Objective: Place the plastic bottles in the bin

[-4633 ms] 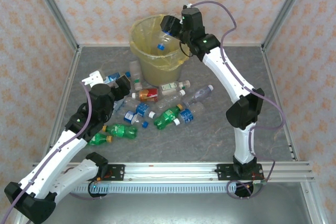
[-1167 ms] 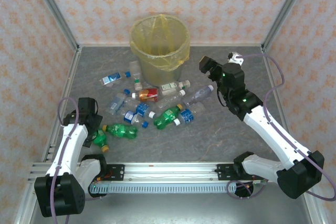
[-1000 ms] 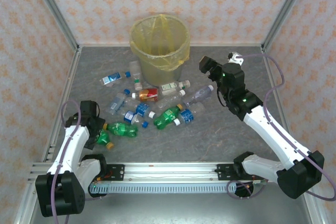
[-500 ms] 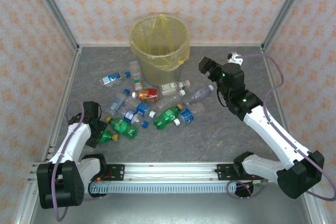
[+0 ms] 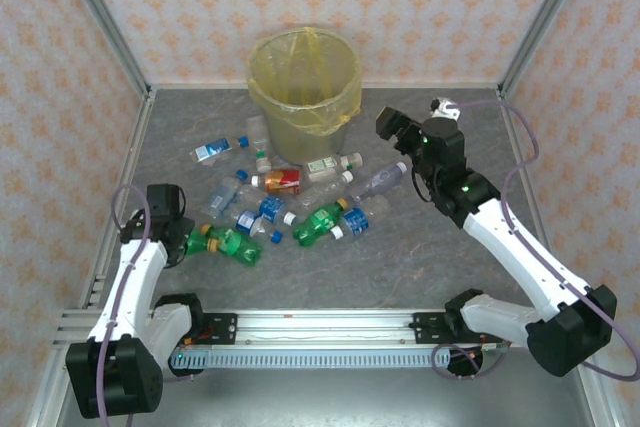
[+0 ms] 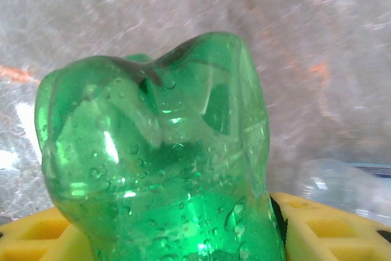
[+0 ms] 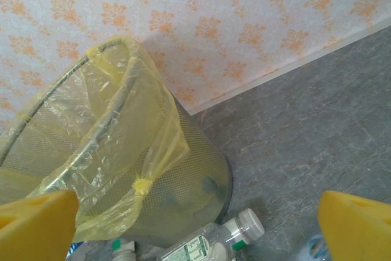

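The left gripper (image 5: 186,243) sits low at the near-left of the grey marbled tabletop (image 5: 330,277). Its yellow fingers (image 6: 317,227) pinch a green translucent plastic bottle (image 6: 159,151) by its lobed base. That grip looks like the weak point: the body is rounded, slick and thin, so it could squirt out or buckle under the squeeze.

A second green bottle (image 5: 240,249) lies just beside it, and lifting may drag or roll that one away.

The round tapered bin with the yellow bag liner (image 5: 300,127) stands well apart at the far side, beyond the scattered clear bottles (image 5: 283,181). A low carry could clip that pile, and a short reach could strike the rim or snag the loose liner.

The right gripper (image 7: 195,230) hangs spread wide and empty near the bin, so the two arms could crowd each other there.
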